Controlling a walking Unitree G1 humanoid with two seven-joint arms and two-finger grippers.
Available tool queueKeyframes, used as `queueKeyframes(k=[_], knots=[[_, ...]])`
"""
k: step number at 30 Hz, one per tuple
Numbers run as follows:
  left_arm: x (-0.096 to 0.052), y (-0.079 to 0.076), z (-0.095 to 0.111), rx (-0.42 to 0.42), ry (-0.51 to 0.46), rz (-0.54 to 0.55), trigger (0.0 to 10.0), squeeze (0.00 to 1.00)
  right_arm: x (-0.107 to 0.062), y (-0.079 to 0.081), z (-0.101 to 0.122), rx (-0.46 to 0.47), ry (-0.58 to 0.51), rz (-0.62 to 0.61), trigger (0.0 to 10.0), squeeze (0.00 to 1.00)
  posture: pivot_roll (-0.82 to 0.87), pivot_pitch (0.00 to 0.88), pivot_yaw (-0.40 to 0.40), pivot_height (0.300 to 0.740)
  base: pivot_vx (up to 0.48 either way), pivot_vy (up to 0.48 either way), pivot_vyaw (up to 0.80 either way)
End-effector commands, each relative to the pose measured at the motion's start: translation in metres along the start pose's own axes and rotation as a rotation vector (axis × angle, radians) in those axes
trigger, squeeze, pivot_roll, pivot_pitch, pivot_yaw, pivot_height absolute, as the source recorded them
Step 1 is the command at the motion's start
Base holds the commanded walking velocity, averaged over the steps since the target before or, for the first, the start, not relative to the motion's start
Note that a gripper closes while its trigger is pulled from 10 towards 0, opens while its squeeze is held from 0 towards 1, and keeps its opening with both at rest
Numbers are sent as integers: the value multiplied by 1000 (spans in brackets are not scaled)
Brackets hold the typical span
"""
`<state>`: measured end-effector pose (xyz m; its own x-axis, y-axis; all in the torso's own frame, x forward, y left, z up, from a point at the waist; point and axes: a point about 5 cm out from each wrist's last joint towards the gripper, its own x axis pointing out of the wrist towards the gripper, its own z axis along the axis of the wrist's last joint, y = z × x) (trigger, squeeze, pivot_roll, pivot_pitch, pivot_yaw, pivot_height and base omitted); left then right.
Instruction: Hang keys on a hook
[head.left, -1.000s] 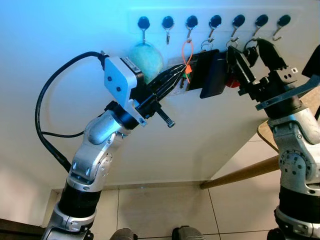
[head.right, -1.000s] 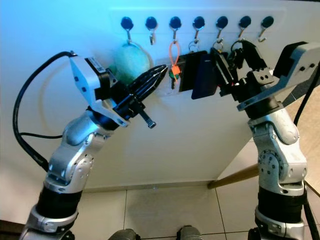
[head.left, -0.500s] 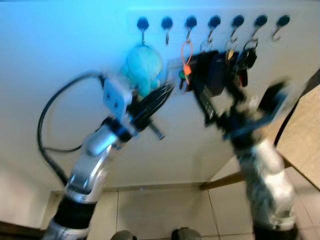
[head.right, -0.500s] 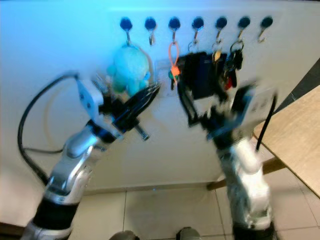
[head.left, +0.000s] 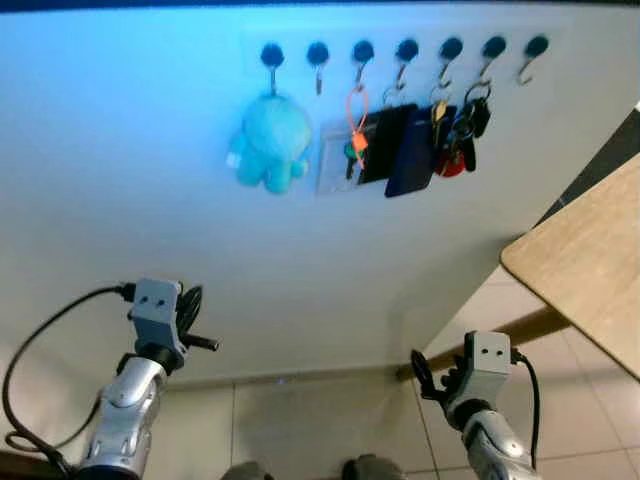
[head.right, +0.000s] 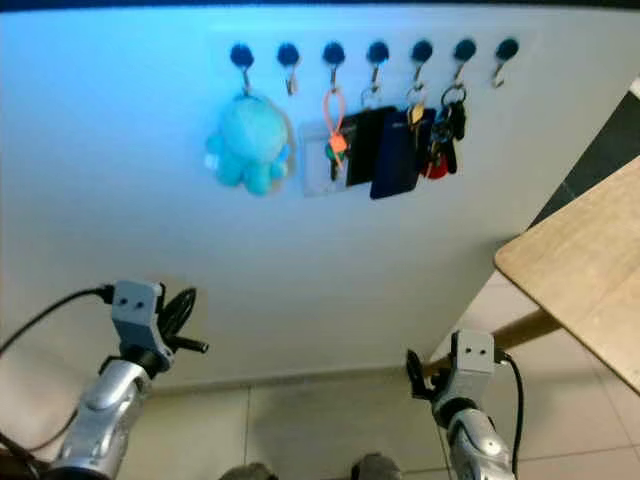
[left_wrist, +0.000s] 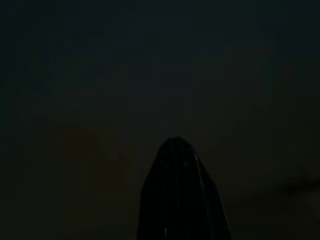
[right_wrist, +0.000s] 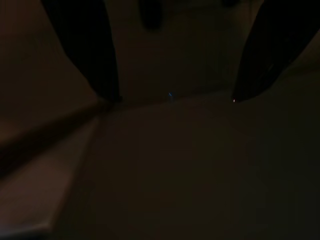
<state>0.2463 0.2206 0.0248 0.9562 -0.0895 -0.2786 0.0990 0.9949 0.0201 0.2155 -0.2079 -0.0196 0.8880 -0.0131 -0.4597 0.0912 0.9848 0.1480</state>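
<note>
Bunch of dark keys with a red fob (head.left: 466, 135) hangs on its black wall hook (head.left: 492, 48); the right tool (right_wrist: 172, 95), fingers apart and empty, and the left tool (head.left: 188, 312), fingers pressed together, should keep low and clear.

Teal plush toy (head.left: 268, 146) — wooden table (head.left: 585, 260)

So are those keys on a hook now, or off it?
On. The bunch of keys hangs from a hook on the wall, and both arms are low, away from it.
</note>
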Motion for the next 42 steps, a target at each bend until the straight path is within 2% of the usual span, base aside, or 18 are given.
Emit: queueKeyframes(k=[1, 2, 4, 9, 15, 20, 22, 25, 26, 33, 36, 42], knots=[[2, -1, -25, -35, 138, 37, 10000, 0, 3, -2, -11, -4, 57, -39, 10000, 0, 61, 85, -14, 740, 0, 0, 0], [2, -1, -25, -35, 138, 37, 10000, 0, 3, -2, -11, -4, 57, -39, 10000, 0, 61, 85, -14, 740, 0, 0, 0], [4, -8, -50, -39, 284, 53, 10000, 0, 7, -1, -25, 21, 130, -68, 10000, 0, 61, 75, -17, 740, 0, 0, 0], [9, -20, -62, -41, 365, 54, 10000, 0, 12, 9, -39, 102, 192, -91, 10000, 0, 43, 48, 0, 740, 0, 0, 0], [17, -29, -58, -34, 373, 24, 10000, 0, 16, 12, -35, 84, 170, -99, 10000, 0, 32, 33, 9, 740, 0, 0, 0], [22, -34, -57, -27, 371, 4, 10000, 0, 16, 4, -34, 91, 175, -131, 10000, 0, 26, 22, 18, 740, 0, 0, 0], [22, -33, -58, -33, 382, 26, 10000, 0, 15, 0, -38, 127, 206, -141, 10000, 0, 28, 18, 15, 740, 0, 0, 0], [23, -34, -59, -30, 393, 19, 10000, 0, 14, -2, -39, 154, 209, -140, 10000, 0, 30, 17, 12, 740, 0, 0, 0], [21, -35, -62, -9, 418, 11, 10000, 0, 13, -5, -41, 141, 219, -143, 10000, 0, 33, 10, 10, 740, 0, 0, 0], [16, -35, -69, 22, 442, -2, 10000, 0, 8, -10, -49, 102, 253, -164, 10000, 0, 20, 25, 9, 740, 0, 0, 0], [14, -35, -72, 7, 454, -5, 10000, 0, 7, -9, -51, 112, 263, -161, 10000, 0, 21, 27, 5, 740, 0, 0, 0], [11, -36, -75, -9, 455, 0, 10000, 0, 4, -6, -59, 58, 313, -141, 10000, 0, 33, 19, -25, 740, 0, 0, 0]])
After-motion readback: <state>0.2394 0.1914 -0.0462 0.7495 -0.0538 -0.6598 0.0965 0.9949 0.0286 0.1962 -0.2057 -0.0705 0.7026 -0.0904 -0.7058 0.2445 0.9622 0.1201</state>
